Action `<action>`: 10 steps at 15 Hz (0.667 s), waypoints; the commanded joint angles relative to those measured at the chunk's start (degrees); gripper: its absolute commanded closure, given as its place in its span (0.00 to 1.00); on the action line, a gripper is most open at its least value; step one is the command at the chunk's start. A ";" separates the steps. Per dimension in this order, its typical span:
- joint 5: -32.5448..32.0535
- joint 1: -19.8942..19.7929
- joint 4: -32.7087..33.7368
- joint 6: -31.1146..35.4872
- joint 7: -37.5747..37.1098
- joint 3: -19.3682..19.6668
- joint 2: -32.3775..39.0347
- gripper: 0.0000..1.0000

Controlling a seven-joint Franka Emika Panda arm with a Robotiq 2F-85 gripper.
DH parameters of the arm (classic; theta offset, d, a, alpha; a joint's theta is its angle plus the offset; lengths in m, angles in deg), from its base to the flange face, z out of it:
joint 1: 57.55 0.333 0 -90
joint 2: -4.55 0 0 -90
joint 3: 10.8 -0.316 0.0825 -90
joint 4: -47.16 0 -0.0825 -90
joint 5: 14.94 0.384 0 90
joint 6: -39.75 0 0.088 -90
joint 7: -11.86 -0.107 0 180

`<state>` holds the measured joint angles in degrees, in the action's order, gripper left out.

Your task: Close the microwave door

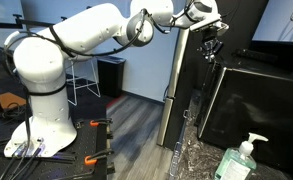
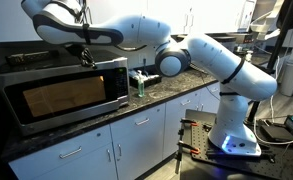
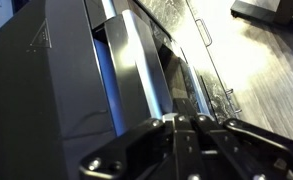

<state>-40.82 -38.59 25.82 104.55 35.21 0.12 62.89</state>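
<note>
The microwave stands on the granite surface. The microwave door lies across its front, and the glossy window hides any contents. A sanitizer bottle holding green liquid stands at its 3 o'clock, apart. The gripper hangs at 12 o'clock over the microwave's top front edge; its jaws are together.

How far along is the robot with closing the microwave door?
Done: the microwave door looks nearly flush with the front of the microwave in an exterior view. In hand: the gripper, fingers together, sits at the door's top edge. Left: I cannot tell if it is latched; perhaps a last push, then backing off.
</note>
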 commanded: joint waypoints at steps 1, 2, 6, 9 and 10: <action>-2.15 0.53 -0.64 2.37 1.36 1.28 0.11 1.00; -3.08 0.89 -0.13 1.50 1.41 1.85 0.52 1.00; -6.36 1.97 -0.16 0.75 1.70 3.71 1.35 1.00; -7.82 2.22 -0.03 1.23 1.63 4.61 2.20 1.00; -8.20 2.21 -0.02 1.29 1.48 4.81 2.40 1.00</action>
<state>-46.16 -36.00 25.65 104.46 35.25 2.41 64.82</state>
